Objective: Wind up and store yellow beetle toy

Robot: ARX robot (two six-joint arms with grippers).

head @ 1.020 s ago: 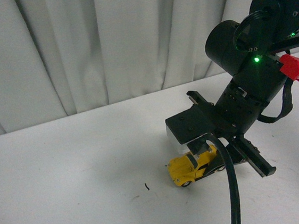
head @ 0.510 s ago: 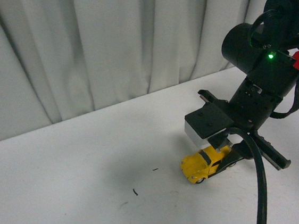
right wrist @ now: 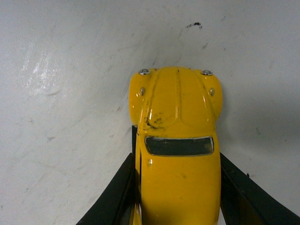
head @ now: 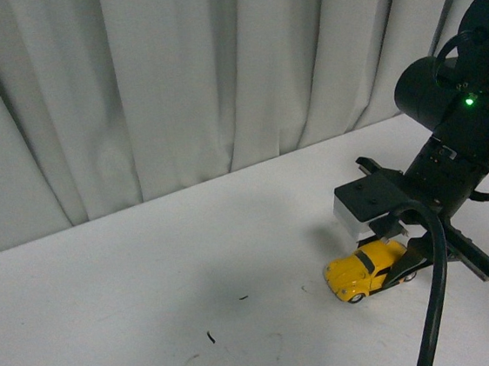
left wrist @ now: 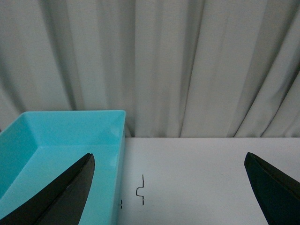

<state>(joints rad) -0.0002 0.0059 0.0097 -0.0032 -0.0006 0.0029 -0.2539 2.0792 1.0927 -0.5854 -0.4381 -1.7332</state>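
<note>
On the table (head: 153, 315): yellow beetle toy (head: 363, 273), pinched in right gripper (head: 386, 262), dragged rearward (winding underway); left gripper (left wrist: 167, 161) spread.

The front view is dimly, evenly lit. The surface (head: 107, 293) is rendered grey, and a soft shadow is cast on it left of the yellow toy car (head: 363, 271). A green lamp (head: 468, 101) is seen glowing on the right arm (head: 460, 152). In the sharp right wrist view, a pale glare patch (right wrist: 42, 75) is shown on the surface. The fingers (left wrist: 65, 197) of the left claw (left wrist: 168, 158) are sharp and dark.
</note>
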